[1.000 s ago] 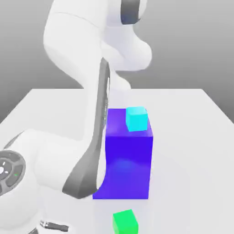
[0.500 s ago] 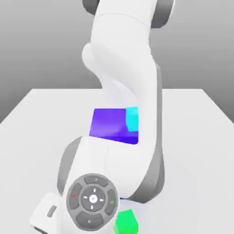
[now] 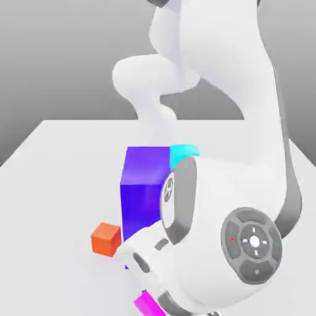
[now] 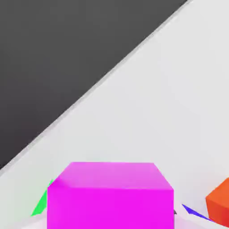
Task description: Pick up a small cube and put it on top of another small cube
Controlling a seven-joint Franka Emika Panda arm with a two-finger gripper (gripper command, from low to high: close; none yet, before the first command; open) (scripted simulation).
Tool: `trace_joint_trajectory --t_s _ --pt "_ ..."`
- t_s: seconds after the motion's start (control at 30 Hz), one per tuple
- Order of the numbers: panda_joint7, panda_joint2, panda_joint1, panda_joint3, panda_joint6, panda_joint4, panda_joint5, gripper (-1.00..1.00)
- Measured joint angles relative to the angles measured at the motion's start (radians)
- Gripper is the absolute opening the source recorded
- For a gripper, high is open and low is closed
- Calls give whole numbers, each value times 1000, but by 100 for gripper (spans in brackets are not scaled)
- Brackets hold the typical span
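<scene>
Gripper (image 3: 145,300), at the exterior view's bottom centre, is clamped on the magenta cube (image 4: 110,197); good practice is to keep the cube level, centre it squarely above the orange cube (image 3: 106,239) at left-centre, then lower gently before releasing.

- A large block (image 3: 143,191) stands on the table (image 3: 55,179), about mid-table in the exterior view.
- A small cube (image 3: 184,152) sits on the block's top, near its front corner toward the exterior view's right.
- Another small cube (image 3: 106,239) rests on the table just beside the block, on the exterior view's left, near its front.
- The arm (image 3: 234,203) stands in front of the block, covering its right part.
- A further cube (image 3: 147,305) shows below the arm's near end, in front of the block; in the hand view this cube (image 4: 110,197) sits closest to the camera.
</scene>
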Motion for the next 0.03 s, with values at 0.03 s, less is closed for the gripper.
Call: trace_joint_trajectory --t_s 0.03 --pt "61 -10 16 -9 2 -16 11 -100"
